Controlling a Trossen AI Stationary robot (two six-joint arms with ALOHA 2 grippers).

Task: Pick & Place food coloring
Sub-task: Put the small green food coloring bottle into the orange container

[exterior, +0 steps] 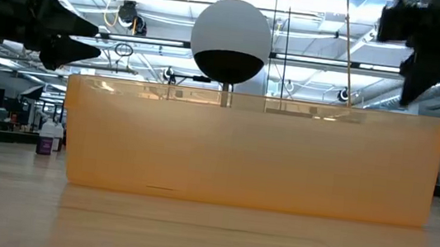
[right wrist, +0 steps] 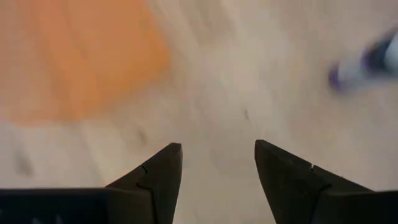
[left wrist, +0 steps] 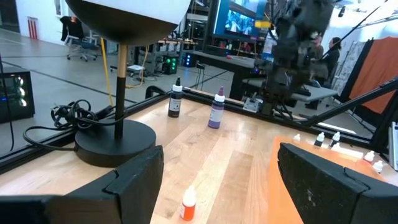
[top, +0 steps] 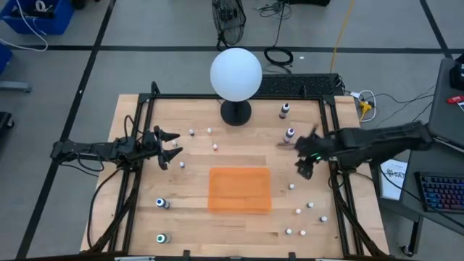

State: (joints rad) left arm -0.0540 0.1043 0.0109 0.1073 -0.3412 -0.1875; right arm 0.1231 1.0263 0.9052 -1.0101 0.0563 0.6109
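Note:
The food coloring is several tiny white-capped dropper bottles scattered on the wooden table. A purple one (top: pixel 290 134) and a dark one (top: pixel 284 110) stand near the far right. Others include a blue one (top: pixel 161 204), a green one (top: pixel 161 238) and a cluster at the near right (top: pixel 298 211). My right gripper (top: pixel 303 170) hangs open above bare wood between the purple bottle (right wrist: pixel 367 65) and the orange bin (right wrist: pixel 74 56). My left gripper (top: pixel 174 145) is open and held above the left side of the table. It points toward the right, with an orange-bodied bottle (left wrist: pixel 188 204) between its fingers' line of sight.
A big white globe (top: pixel 235 72) on a black base (top: pixel 235 112) stands at the far middle. The orange bin (top: pixel 239 190) lies at the table's centre, and in the low view it shows as a wide orange wall (exterior: pixel 250 152). Black frame rails run along the left and right edges.

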